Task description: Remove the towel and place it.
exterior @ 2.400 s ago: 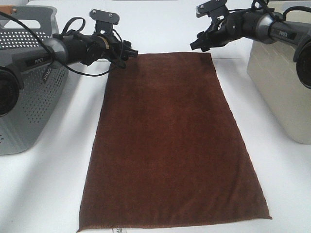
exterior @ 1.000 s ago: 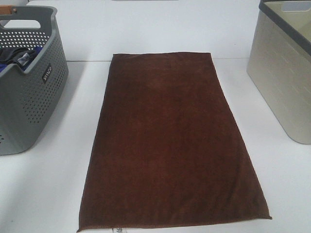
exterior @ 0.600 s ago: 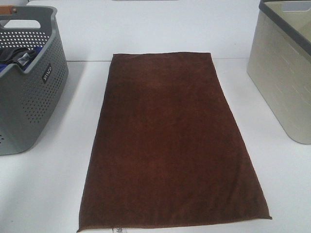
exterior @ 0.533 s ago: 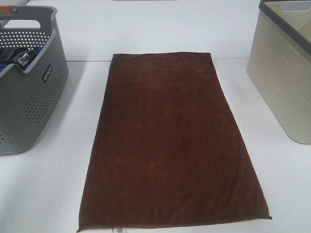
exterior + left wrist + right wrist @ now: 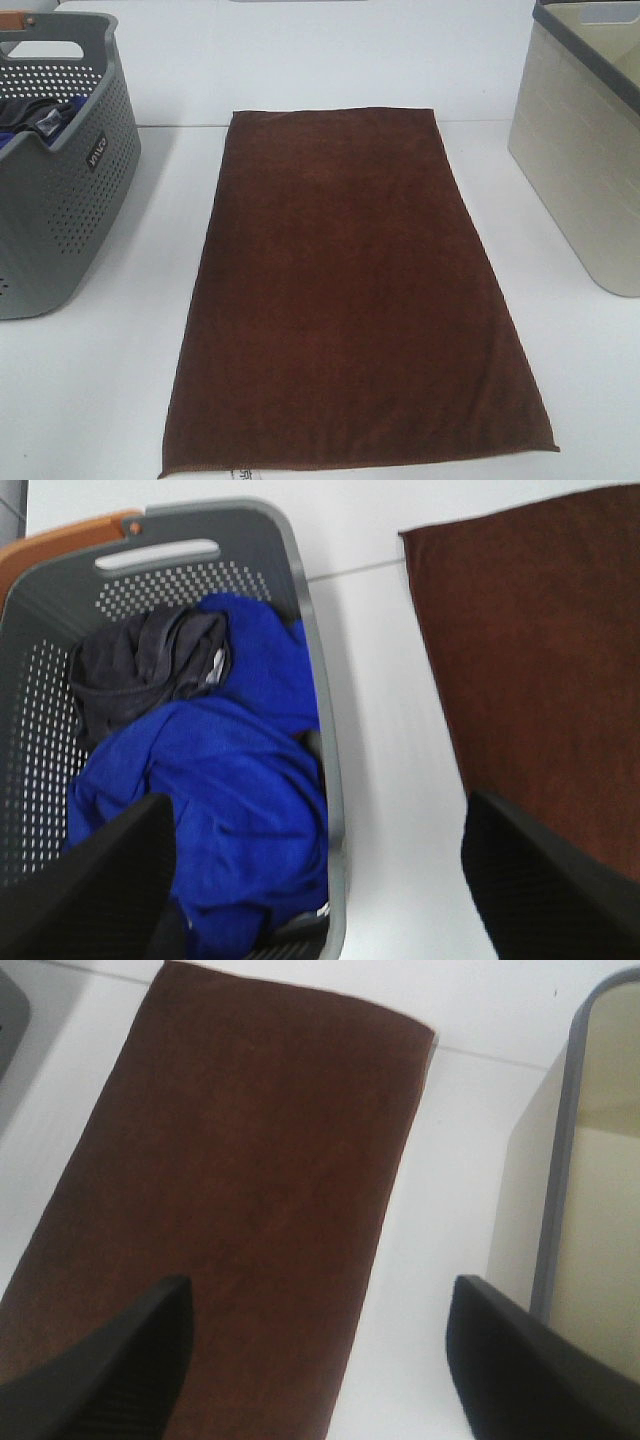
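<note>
The towel (image 5: 355, 290) lies spread flat on the white tabletop (image 5: 100, 390), its long axis running from the near edge, where a small white tag peeks out under the hem, straight away to the far edge. It sits between the grey basket (image 5: 60, 200) on the left and the beige bin (image 5: 580, 170) on the right, apart from both. Neither arm shows in the high view. The left hand (image 5: 310, 890) hangs above the basket's rim and the strip of bare tabletop beside it, with the towel's long left edge lying off to its inner side; its fingers stand wide apart, holding nothing. Below it the basket holds blue cloth (image 5: 230, 780) and a dark garment (image 5: 140, 665). The right hand (image 5: 320, 1360) mirrors this — it hovers over the towel's right edge and the bare strip before the bin, fingers likewise wide and empty. By the look of it the right hand sits a little nearer the cloth, since the towel fills the space under one of its fingers, while the left is more over the basket. The towel appears already out and laid flat, so the placing seems done — any further move would turn on each hand taking its own long edge.
</note>
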